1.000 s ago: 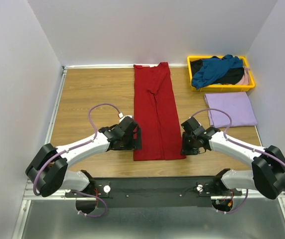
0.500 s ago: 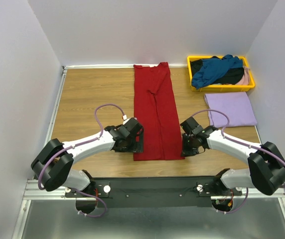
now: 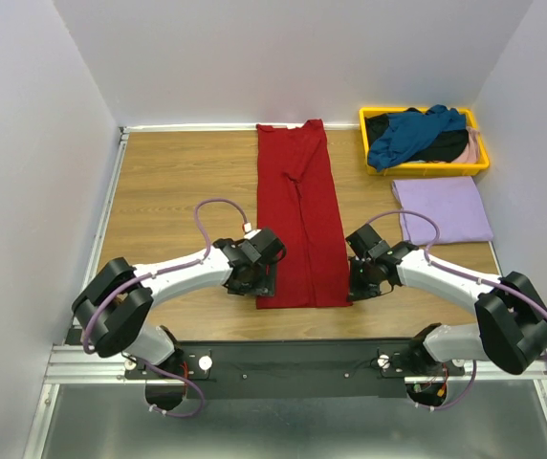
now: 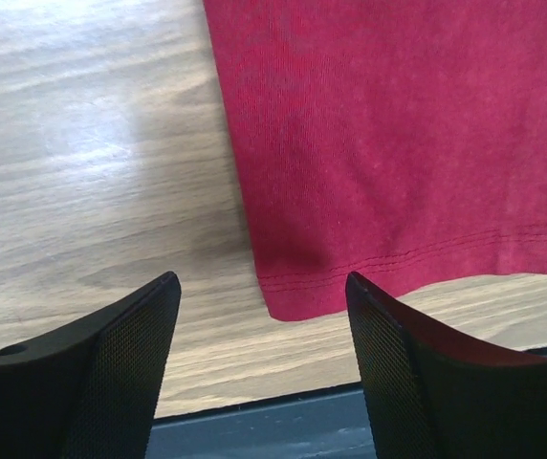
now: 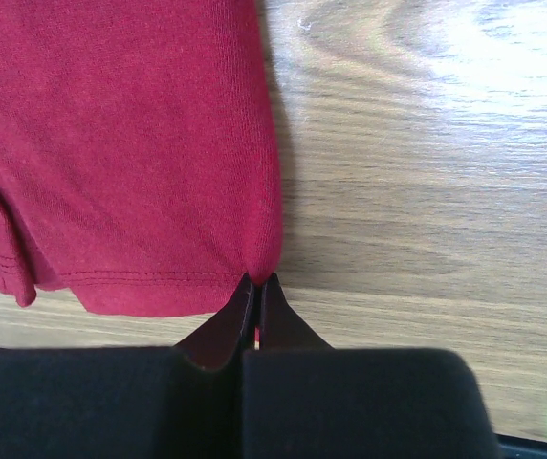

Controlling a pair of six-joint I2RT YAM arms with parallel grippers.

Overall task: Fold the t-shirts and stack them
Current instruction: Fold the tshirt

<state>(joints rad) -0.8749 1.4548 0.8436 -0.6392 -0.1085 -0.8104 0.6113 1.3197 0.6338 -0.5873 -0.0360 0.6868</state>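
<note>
Right gripper (image 5: 257,284) pinches near-right corner of dark red t-shirt (image 3: 297,210) | left gripper (image 4: 262,284) spread above its near-left corner | we count lavender t-shirt (image 3: 443,210) folded, tray pile (image 3: 412,134) waiting.

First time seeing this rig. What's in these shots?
Two robot arms sit at the near edge of a wooden table. One picture looks down from above; the other two come from a camera on each wrist. A dark red cloth t-shirt lies flat in a long strip. A folded lavender t-shirt lies at right, near a yellow plastic tray heaped with shirts. The right end effector is shut, pinching the red shirt's near corner; the left end effector is open over the other corner, holding nothing.
</note>
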